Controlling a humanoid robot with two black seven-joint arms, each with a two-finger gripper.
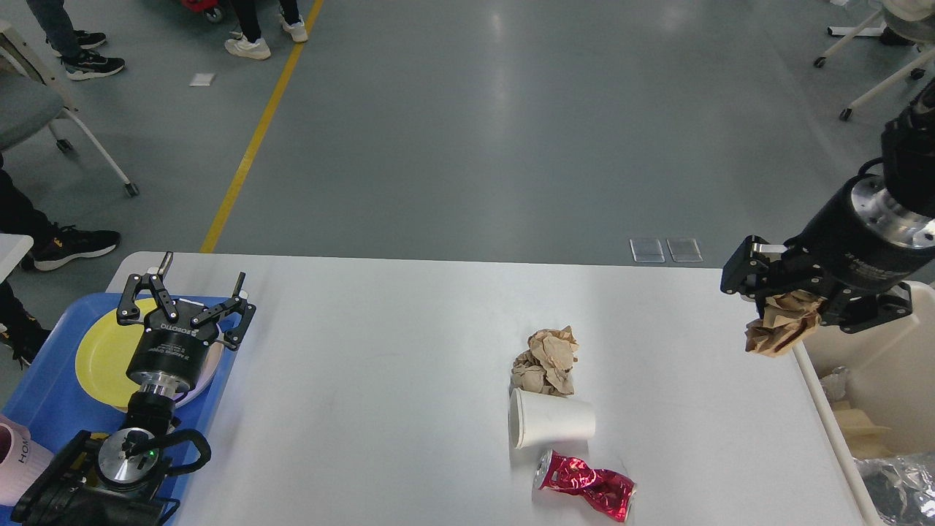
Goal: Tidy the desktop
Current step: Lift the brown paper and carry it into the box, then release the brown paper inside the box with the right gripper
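Note:
The white desktop [380, 380] fills the lower part of the head view. On it lie a crumpled brown paper ball [546, 360], a white paper cup on its side [549, 427] and a crumpled red wrapper [586, 492]. My right gripper [787, 315] is shut on another brown paper wad [780, 331], held above the table's right edge beside the cream bin [876, 358]. My left gripper [185, 296] is open and empty above the blue tray [44, 394].
A yellow plate [106, 354] lies on the blue tray and a pink cup [18, 460] stands at its near corner. The cream bin holds scraps and foil. Chairs and people's feet are on the floor beyond the table.

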